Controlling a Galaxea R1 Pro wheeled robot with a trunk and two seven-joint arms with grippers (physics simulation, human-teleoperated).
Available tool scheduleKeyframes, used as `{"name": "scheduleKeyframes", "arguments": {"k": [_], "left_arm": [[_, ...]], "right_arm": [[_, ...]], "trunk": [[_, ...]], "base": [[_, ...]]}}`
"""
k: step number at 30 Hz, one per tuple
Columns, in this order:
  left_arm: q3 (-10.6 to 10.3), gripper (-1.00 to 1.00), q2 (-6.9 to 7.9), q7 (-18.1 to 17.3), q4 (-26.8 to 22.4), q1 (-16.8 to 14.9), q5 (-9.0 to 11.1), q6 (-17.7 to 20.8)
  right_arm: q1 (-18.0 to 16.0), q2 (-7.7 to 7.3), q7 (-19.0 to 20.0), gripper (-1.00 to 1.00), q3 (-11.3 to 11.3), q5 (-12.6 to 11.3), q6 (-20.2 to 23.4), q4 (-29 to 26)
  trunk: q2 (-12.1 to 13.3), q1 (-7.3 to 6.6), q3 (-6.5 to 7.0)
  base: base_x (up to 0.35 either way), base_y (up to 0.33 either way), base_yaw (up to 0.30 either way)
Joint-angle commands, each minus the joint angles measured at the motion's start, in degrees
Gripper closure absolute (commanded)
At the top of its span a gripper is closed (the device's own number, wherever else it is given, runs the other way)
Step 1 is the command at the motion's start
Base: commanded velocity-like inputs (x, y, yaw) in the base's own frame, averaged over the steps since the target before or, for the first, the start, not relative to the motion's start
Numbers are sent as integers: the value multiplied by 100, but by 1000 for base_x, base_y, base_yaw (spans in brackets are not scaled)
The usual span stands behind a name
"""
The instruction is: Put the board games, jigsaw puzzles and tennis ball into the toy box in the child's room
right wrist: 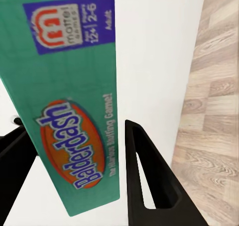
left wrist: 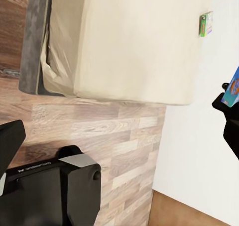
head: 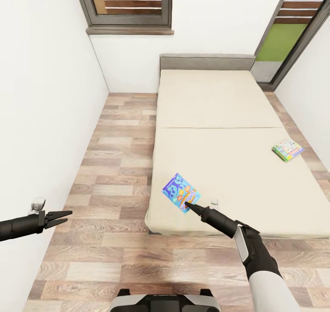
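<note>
Between my right claw's (head: pixel 187 205) two fingers sits the blue board game (head: pixel 181 192), clamped by its edge above the bed (head: pixel 238 119).

1 board game (head: pixel 181 193) (head: pixel 288 149) on bed (head: pixel 220 101), 1 held above it in my right claw, well apart.

Head view high, facing down over bed (head: pixel 229 133); wrist views close — left shares bed (left wrist: pixel 134 42).

2 board games showing: 1 blue box (head: pixel 181 192) near the bed's (head: pixel 229 101) front edge, 1 green-edged box (head: pixel 287 149) on the bed by its right edge. 1 bed, 2 windows (head: pixel 126 4), 2 claws.
</note>
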Motion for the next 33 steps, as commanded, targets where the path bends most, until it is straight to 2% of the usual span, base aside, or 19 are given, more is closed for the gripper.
{"name": "scheduleKeyframes", "arguments": {"k": [1, 23, 33], "left_arm": [[1, -100, 1, -23, 0, -3, -3, 60], [8, -100, 1, -32, -9, -2, 14, 35], [5, -100, -45, -35, -56, 6, 27, 11]], "right_arm": [[-4, 5, 20, 100, -18, -3, 42, -2], [14, 4, 35, 100, -17, 11, -22, -2], [14, 4, 41, 100, -15, 11, -25, -2]], "trunk": [[-9, 3, 2], [-9, 3, 212], [-9, 3, 307]], "base": [[0, 0, 0], [0, -12, 0], [17, -38, 23]]}}
